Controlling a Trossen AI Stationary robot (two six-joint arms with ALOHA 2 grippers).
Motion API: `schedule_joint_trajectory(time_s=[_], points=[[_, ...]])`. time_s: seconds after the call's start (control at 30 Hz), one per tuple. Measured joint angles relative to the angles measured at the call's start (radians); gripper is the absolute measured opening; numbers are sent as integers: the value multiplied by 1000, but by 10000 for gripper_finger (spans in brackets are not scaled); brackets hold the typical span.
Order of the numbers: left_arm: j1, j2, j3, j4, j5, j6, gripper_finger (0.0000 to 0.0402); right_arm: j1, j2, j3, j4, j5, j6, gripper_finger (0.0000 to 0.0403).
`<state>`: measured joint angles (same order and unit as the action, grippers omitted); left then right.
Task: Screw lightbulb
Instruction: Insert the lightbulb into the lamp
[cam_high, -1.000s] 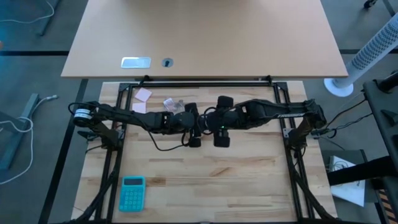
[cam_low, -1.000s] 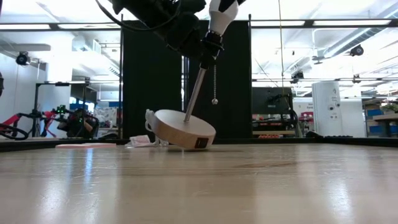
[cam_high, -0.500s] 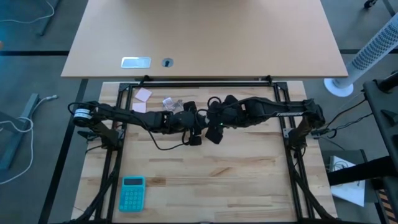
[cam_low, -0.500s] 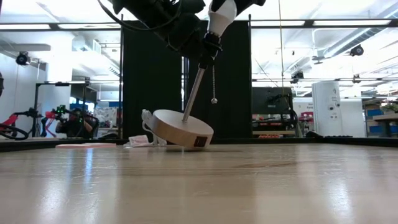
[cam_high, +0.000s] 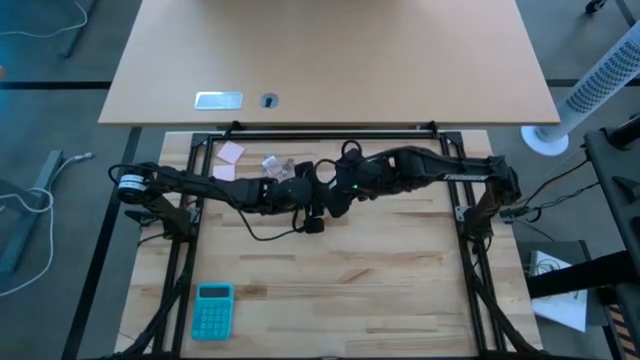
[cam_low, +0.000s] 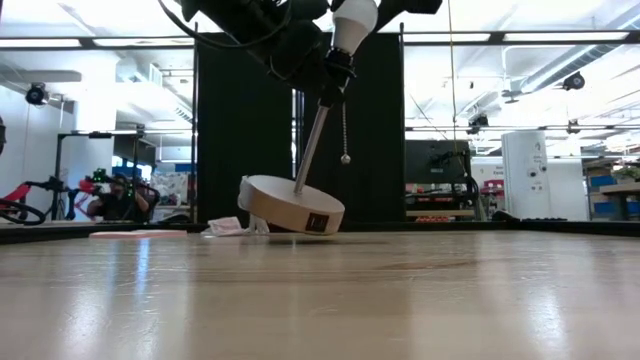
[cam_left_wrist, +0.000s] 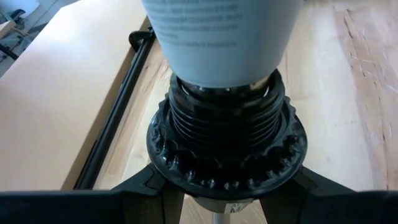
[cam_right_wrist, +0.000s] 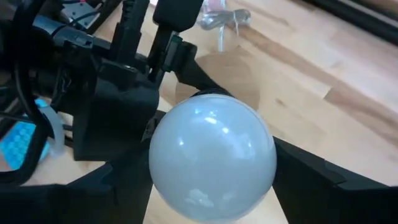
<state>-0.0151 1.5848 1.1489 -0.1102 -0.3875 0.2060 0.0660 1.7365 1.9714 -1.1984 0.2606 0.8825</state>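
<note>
A small lamp stands tilted: round wooden disc base (cam_low: 292, 205), thin metal rod (cam_low: 311, 140), black ribbed socket (cam_left_wrist: 227, 143) at the top. The pale white lightbulb (cam_right_wrist: 211, 158) sits in the socket's mouth and also shows in the low view (cam_low: 352, 16). My left gripper (cam_high: 312, 203) is shut on the lamp below the socket. My right gripper (cam_high: 336, 188) is part open around the bulb. Whether the base's lower edge touches the table, I cannot tell. A bead chain (cam_low: 345, 158) hangs from the socket. My left gripper pinches the lamp between its two fingers (cam_left_wrist: 140, 186) just under the socket's toothed collar (cam_left_wrist: 186, 180), where the rod begins. The lamp hangs tilted, with the socket up and the disc base low by the table. My right gripper has the bulb's round globe (cam_right_wrist: 163, 177) between its two fingers (cam_right_wrist: 121, 183), one on each side. The fingers come along the bulb's axis from its rounded end. The bulb's neck (cam_left_wrist: 221, 43) sits in the socket's mouth.
A crumpled clear wrapper (cam_high: 277, 167) and pink notes (cam_high: 231, 152) lie behind the arms. A teal calculator (cam_high: 211, 310) lies near the front left. A black cable (cam_high: 268, 236) trails from my left arm. A second, bare table (cam_high: 330, 60) stands beyond the far edge.
My right gripper has gone slightly toward the table's far side and has turned about its wrist. The bulb has tipped slightly. The lamp's base has risen a little and sits more level, with its label shifted left.
</note>
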Motion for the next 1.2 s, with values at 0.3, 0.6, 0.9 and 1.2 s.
schedule_joint_trajectory(time_s=[0.3, 0.6, 0.9, 1.2], points=[[-1, 0, 3, 8, 9, 2, 145, 0, -5, 5, -4, -15, -72, 325], [0, 0, 3, 4, 12, -5, 145, 2, -8, 64, -45, -38, -162, 345], [0, 0, 3, 1, 12, -6, 145, 10, -10, 136, -101, -39, -295, 346], [0, 0, 3, -1, 12, -6, 145, 17, -11, 154, -148, -25, -775, 346]])
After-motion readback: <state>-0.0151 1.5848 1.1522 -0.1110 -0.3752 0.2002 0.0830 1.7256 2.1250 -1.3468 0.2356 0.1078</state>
